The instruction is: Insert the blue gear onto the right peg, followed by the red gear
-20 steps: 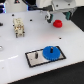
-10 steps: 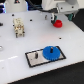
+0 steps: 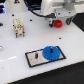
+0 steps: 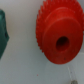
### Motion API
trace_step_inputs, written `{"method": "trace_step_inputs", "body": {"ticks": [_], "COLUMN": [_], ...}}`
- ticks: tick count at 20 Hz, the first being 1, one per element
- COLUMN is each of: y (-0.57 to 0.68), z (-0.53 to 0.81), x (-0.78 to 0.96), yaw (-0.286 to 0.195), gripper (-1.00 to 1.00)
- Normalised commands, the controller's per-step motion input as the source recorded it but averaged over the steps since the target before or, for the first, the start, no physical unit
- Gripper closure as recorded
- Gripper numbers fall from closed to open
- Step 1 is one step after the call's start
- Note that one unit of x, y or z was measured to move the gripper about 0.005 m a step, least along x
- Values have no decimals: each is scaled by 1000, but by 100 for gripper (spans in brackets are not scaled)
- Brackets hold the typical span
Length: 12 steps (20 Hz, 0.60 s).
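The blue gear (image 3: 51, 52) lies flat on the black base plate (image 3: 34, 60), on its side toward the exterior view's right. The red gear (image 3: 58, 23) lies on the white table at the back. It fills the wrist view (image 4: 60, 30) with its centre hole showing. My gripper (image 3: 56, 20) hangs right over the red gear, and its fingers look spread and hold nothing. One finger shows at the left edge of the wrist view.
A thin peg (image 3: 36, 53) stands on the plate beside the blue gear. A beige block-like object (image 3: 19, 27) stands at the exterior view's left. A dark green gripper finger hangs next to the red gear. The arm's body (image 3: 60, 7) fills the back.
The gripper stays over the red gear, perhaps slightly lower. The blue gear has not moved.
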Motion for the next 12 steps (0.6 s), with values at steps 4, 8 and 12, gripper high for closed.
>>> {"method": "trace_step_inputs", "body": {"ticks": [4, 8, 12], "y": [-67, 0, -133], "z": [-55, 0, -159], "x": [-146, -73, -320], "yaw": [0, 0, 0], "gripper": [100, 100, 100]}}
